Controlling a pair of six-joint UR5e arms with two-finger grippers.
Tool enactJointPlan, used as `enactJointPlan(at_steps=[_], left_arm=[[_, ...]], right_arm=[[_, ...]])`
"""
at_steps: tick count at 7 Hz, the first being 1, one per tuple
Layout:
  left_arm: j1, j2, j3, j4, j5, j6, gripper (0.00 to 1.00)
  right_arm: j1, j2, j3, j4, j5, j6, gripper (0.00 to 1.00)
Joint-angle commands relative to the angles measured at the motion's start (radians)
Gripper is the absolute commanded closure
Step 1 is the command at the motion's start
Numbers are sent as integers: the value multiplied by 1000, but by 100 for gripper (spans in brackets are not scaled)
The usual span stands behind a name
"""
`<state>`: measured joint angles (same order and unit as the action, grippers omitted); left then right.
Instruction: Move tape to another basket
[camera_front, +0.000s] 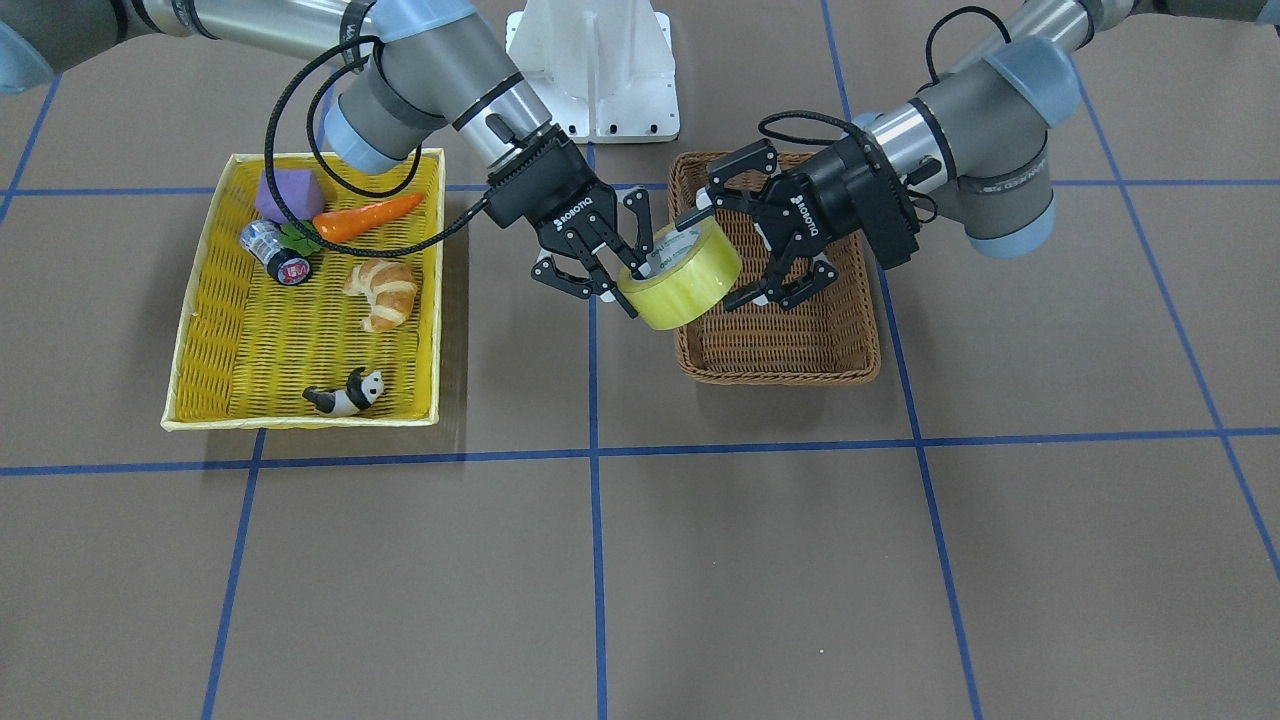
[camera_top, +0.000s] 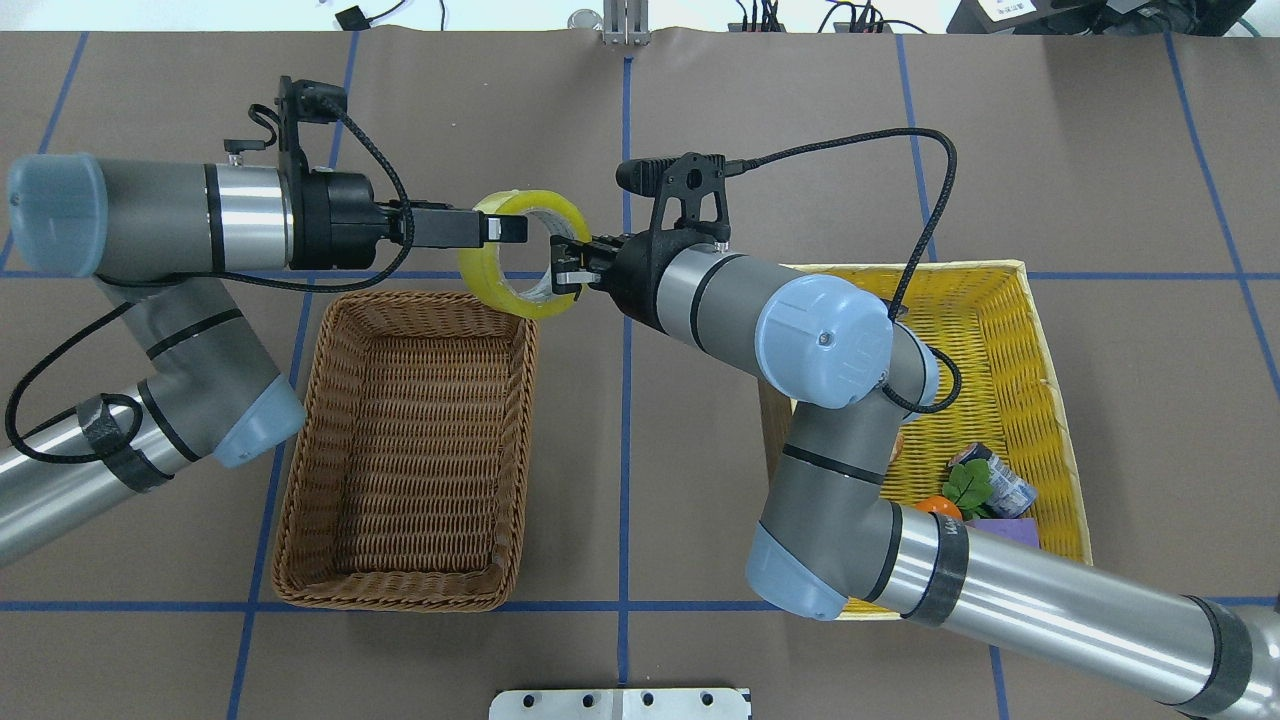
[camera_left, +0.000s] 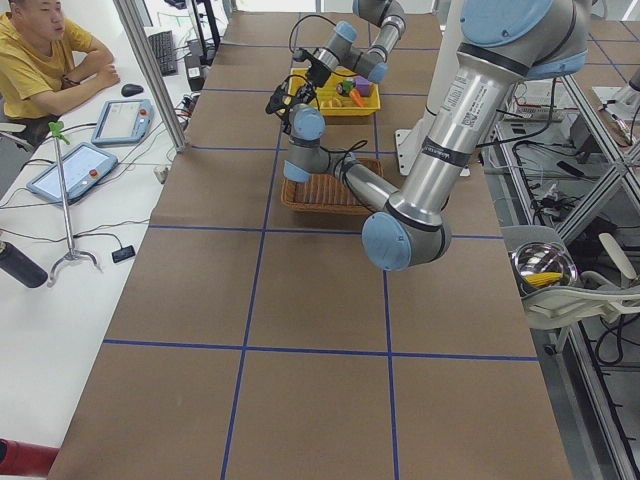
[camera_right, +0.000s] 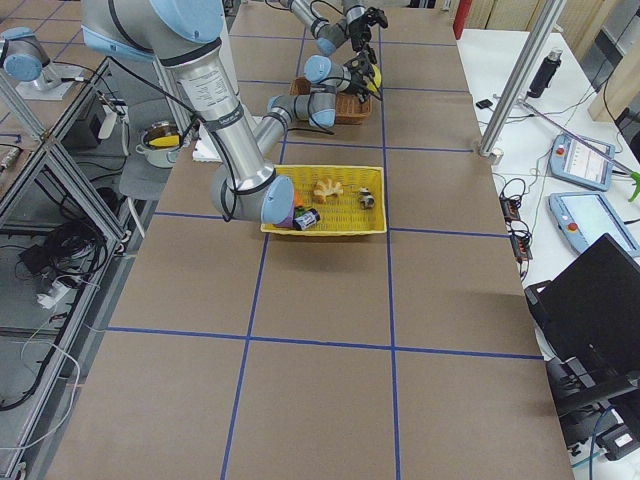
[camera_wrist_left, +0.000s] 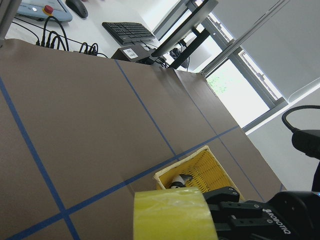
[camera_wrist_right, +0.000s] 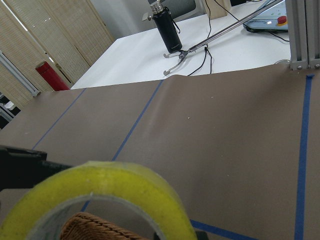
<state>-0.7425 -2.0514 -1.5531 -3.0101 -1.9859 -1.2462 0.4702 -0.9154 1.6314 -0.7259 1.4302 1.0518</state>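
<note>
The tape (camera_front: 690, 285), a yellowish roll, hangs in the air over the front left corner of the brown wicker basket (camera_front: 780, 345). My right gripper (camera_front: 632, 285) is shut on the roll's wall, with one finger inside the core. My left gripper (camera_front: 716, 255) is open, its fingers straddling the opposite side of the roll above the basket. From overhead the tape (camera_top: 480, 268) sits between the left gripper (camera_top: 505, 228) and the right gripper (camera_top: 560, 272), past the basket's far rim (camera_top: 410, 300). The roll also fills the bottom of the left wrist view (camera_wrist_left: 170, 217) and the right wrist view (camera_wrist_right: 115, 187).
The shallow yellow basket (camera_front: 300, 330) holds a purple block (camera_front: 288, 193), a carrot (camera_front: 365, 218), a silver cylinder (camera_front: 275, 250), a croissant (camera_front: 383, 292) and a panda figure (camera_front: 345, 395). The white robot base (camera_front: 595, 70) stands behind the baskets.
</note>
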Motion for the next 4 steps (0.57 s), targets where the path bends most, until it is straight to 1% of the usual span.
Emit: enactJointPlan(at_steps=[1, 2, 3, 4], left_arm=[[31, -1, -10, -6, 64, -41, 99], [31, 0, -10, -18, 62, -41, 100], [31, 2, -10, -19, 64, -44, 100], [31, 4, 2, -18, 65, -44, 100]], right_arm=[[-1, 3, 1, 5, -1, -9, 56], [-1, -13, 10, 11, -8, -10, 3], [-19, -61, 69, 11, -8, -4, 1], [-34, -104, 141, 11, -4, 0, 1]])
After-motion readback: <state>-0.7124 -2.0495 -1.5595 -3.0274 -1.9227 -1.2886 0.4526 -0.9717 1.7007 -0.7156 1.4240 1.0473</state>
